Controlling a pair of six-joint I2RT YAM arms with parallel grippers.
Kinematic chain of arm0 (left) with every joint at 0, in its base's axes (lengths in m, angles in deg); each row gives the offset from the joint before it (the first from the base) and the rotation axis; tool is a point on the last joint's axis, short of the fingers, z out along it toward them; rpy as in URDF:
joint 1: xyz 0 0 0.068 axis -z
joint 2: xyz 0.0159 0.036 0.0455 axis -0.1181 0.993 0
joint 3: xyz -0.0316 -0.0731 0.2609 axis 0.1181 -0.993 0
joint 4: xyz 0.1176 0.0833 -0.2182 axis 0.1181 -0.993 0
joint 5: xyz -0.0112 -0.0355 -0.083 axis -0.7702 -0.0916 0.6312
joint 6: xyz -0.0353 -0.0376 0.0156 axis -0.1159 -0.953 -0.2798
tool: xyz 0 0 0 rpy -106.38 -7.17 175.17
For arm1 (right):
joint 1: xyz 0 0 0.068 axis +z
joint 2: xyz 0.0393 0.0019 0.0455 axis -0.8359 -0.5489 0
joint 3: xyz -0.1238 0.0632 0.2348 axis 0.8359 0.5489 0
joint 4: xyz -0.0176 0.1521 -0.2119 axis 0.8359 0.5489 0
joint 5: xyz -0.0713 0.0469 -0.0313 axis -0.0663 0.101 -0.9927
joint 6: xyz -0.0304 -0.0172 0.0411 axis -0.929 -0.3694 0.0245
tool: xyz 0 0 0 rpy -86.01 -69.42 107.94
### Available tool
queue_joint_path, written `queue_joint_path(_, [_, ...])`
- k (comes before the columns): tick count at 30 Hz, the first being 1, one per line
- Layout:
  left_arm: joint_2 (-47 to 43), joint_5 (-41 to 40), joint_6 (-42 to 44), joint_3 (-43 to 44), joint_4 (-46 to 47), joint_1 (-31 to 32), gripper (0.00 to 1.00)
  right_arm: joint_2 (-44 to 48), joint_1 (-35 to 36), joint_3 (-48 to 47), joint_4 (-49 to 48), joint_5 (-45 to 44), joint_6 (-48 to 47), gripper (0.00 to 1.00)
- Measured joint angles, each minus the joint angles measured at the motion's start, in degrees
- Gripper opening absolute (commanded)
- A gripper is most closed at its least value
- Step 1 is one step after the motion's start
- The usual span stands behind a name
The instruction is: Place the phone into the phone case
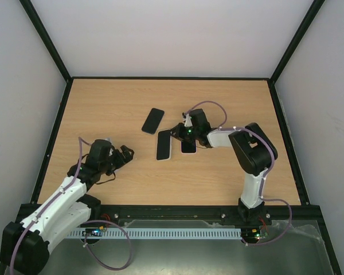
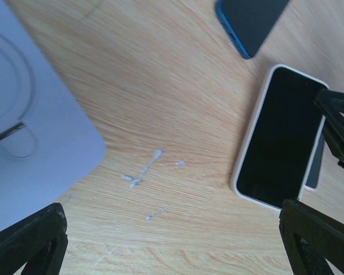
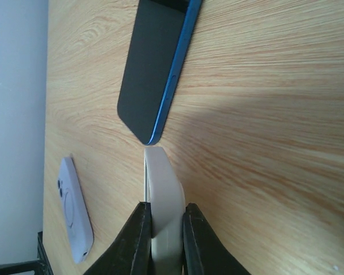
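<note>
Since a thin slab lying flat offers little to pinch from above, the white-rimmed piece [image 2: 278,137] is taken by its long side. The right tool [image 3: 166,207] is clenched on that pale rim, which is seen edge-on between the two dark fingers in the right wrist view. Whether this piece, dark-faced inside its white border, is a phone or a case lying open side up cannot be told. It is found near the middle of the worktop [image 1: 103,97]. A dark flat thing [image 1: 188,147] is seen just past its right edge, under the tool, and its nature is unclear.

The blue-edged phone [image 1: 153,120] is laid just beyond the white-rimmed piece, a narrow gap apart, and is touched by nothing. A pale case [image 3: 74,209], marked with a ring and a camera cut-out, is laid back up close by the left tool [image 1: 125,153]. That tool is released, its fingers spread wide with only bare wood between them. This stance is judged a waiting one, from which the case could be steadied.

The task is judged to be at an early stage, as nothing is seen seated in anything. With so narrow a grip, slipping or twisting is the risk to be watched.
</note>
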Motion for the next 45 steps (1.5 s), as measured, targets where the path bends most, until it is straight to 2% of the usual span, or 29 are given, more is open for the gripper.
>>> queue_joint_path(6, [0.83, -3.91, -3.3, 1.18, -4.26, -2.36, 0.99, -2.43, -0.28, -1.97, 2.32, -1.05, -1.25, 0.17])
queue_joint_path(15, [3.74, -9.73, -4.85, 6.36, -11.04, -6.49, 0.99, -2.71, -0.68, -2.99, 6.38, -5.49, -3.63, 0.4])
queue_joint_path(22, [8.5, -12.37, -5.97, 7.08, -13.51, -10.51, 0.99, 0.0, -0.74, -2.43, 8.15, -6.51, -3.87, 0.68])
queue_joint_path(25, [11.76, -12.57, -6.64, 7.17, -14.08, -12.24, 0.99, 3.8, -0.76, -0.46, 8.13, -6.75, -3.37, 0.89])
queue_joint_path(27, [14.45, -12.72, -7.13, 7.61, -14.4, -13.2, 0.99, 6.67, -0.74, 0.92, 8.07, -6.8, -3.34, 0.98])
queue_joint_path(37, [24.37, -13.68, -8.37, 13.07, -13.77, -14.93, 0.99, 20.2, -0.39, 8.09, 8.13, -6.62, -3.3, 0.98])
queue_joint_path(45, [31.43, -14.56, -9.73, 16.48, -13.0, -15.58, 1.0, 26.91, 0.66, 12.2, 8.66, -6.88, -3.32, 0.97])
